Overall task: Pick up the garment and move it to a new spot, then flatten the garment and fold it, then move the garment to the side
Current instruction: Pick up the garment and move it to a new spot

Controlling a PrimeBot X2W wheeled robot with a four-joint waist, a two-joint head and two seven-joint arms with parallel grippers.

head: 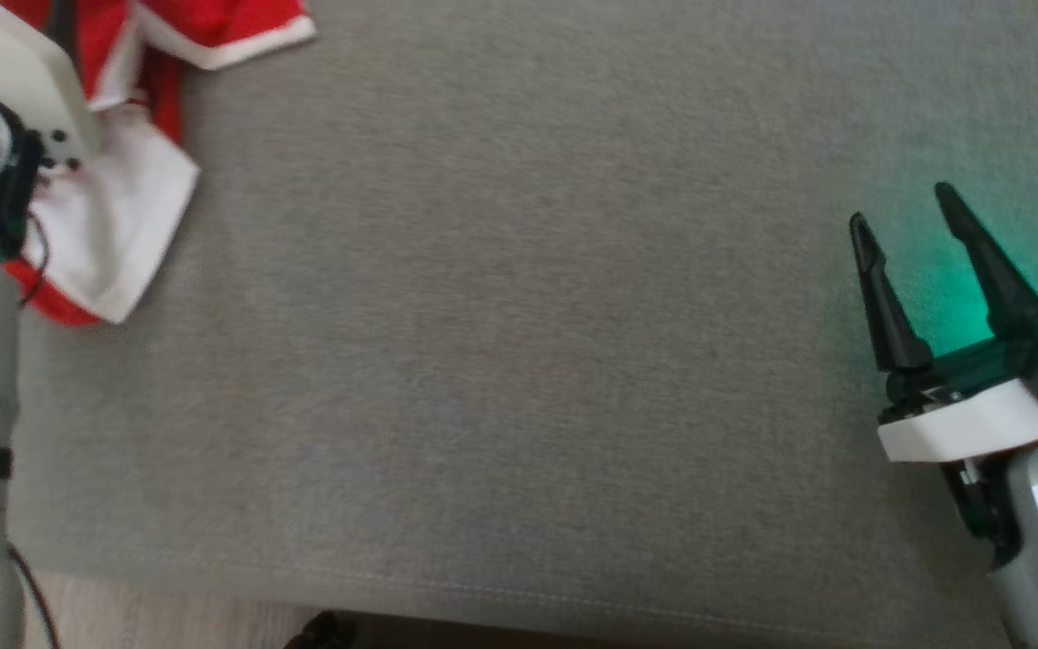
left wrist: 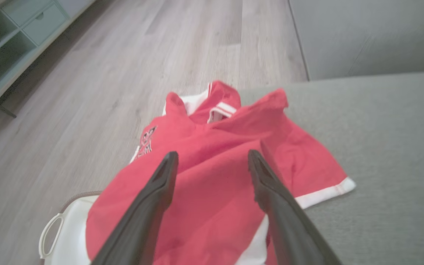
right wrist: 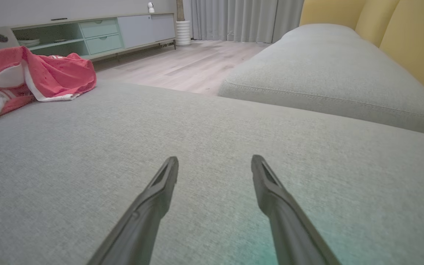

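Left gripper [left wrist: 212, 154]: fingers spread wide, holding nothing, pointed down at the garment [left wrist: 300, 162]; whether the tips touch the cloth cannot be told. The garment, red with white trim and a small crest, lies crumpled directly beyond these fingers at the corner of the grey sofa seat [left wrist: 388, 147]. Its nearer part lies over a white handled tub [left wrist: 64, 228] below the gripper's left finger, with wooden floor [left wrist: 123, 73] beyond it.

Right gripper [right wrist: 214, 159]: fingers likewise spread and empty, just above bare seat fabric, where a green glow falls. From this gripper the garment is well apart, far ahead to its left. Ahead to its right are a second grey cushion [right wrist: 326, 66] and a yellow backrest [right wrist: 410, 44]; a low sideboard [right wrist: 98, 35] stands beyond the garment.
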